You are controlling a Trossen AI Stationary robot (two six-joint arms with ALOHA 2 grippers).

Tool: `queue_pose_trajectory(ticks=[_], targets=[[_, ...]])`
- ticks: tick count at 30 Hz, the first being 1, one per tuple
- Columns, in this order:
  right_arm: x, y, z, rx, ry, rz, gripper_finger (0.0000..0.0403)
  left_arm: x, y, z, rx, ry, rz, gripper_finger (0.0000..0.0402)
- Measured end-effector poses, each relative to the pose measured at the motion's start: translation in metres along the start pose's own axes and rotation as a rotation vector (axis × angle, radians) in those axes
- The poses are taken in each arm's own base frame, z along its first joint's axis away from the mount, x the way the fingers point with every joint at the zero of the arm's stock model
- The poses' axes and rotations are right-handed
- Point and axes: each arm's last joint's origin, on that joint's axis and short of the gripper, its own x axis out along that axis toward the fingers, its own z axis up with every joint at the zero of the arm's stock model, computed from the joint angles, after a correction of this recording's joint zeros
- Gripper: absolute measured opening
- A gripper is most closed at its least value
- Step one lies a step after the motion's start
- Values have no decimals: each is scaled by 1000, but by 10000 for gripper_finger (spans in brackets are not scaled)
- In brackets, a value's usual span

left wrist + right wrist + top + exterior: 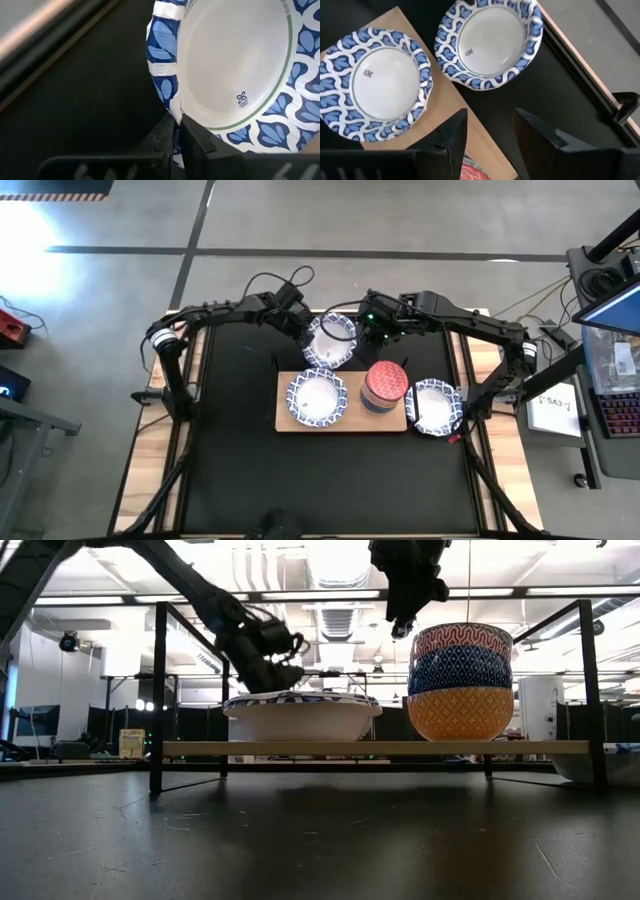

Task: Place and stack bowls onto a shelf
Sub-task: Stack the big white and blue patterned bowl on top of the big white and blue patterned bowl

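Bowls nest in a stack on the shelf.

Ceiling strip lights glare in low view, arms backlit dark. Floor glare at high view's corner. Left wrist bowl slightly soft.

Overhead: straight down on the shelf from well above. Low: level with the shelf, side-on, close. Left wrist: tight on a patterned bowl beside it. Right wrist: down on that bowl, shelf edge shared.
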Motion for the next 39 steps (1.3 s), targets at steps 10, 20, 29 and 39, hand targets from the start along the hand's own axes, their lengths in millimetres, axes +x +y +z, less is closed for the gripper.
queue_pose_trajectory(ticks=[10,20,29,39], targets=[[7,-4,7,84,-27,5,161,-55,-31,11,82,-148,-41,2],[8,-3,15,151,-97,28,162,-74,-68,7,195,-199,-91,2],[3,-4,15,139,-118,34,162,-74,-71,4,205,-181,-95,2],[-1,-6,15,92,-147,-12,162,-71,-75,3,213,-168,-107,2]])
